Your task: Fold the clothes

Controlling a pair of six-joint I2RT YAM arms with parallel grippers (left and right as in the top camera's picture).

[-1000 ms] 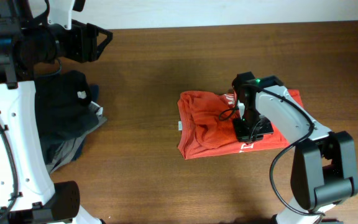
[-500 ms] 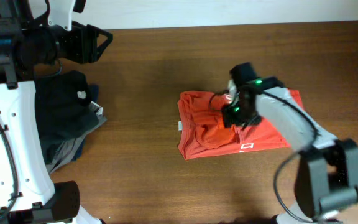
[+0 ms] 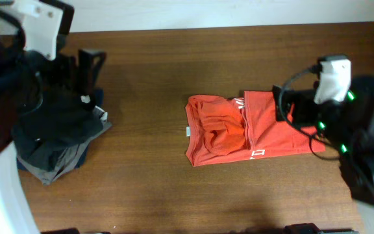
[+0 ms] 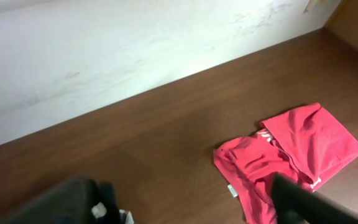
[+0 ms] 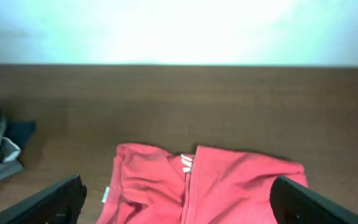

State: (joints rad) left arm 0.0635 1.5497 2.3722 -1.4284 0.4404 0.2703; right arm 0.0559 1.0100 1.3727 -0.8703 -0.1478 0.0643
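Pulled back off the red-orange T-shirt (image 3: 265, 127) toward the frame's right edge, holds the right gripper (image 5: 176, 193) spread wide, shows the left gripper (image 4: 179, 208) spread too at upper left, leaves the shirt partly folded centre-right on the table (image 3: 148, 78).

Nothing readable anywhere in these views. The red-orange T-shirt (image 3: 271, 130) carries a small white box-shaped print (image 3: 258, 153) near its lower edge, too tiny to make out. There's white lettering (image 3: 240, 104) peeking out at the fold, a few slanted strokes in the right wrist view, no letters to be told. The white neck tag (image 3: 188, 132) at the shirt's left edge looks blank from here. Over on the dark garments (image 3: 57, 130), a white label (image 3: 85, 99) shows, illegible as well.
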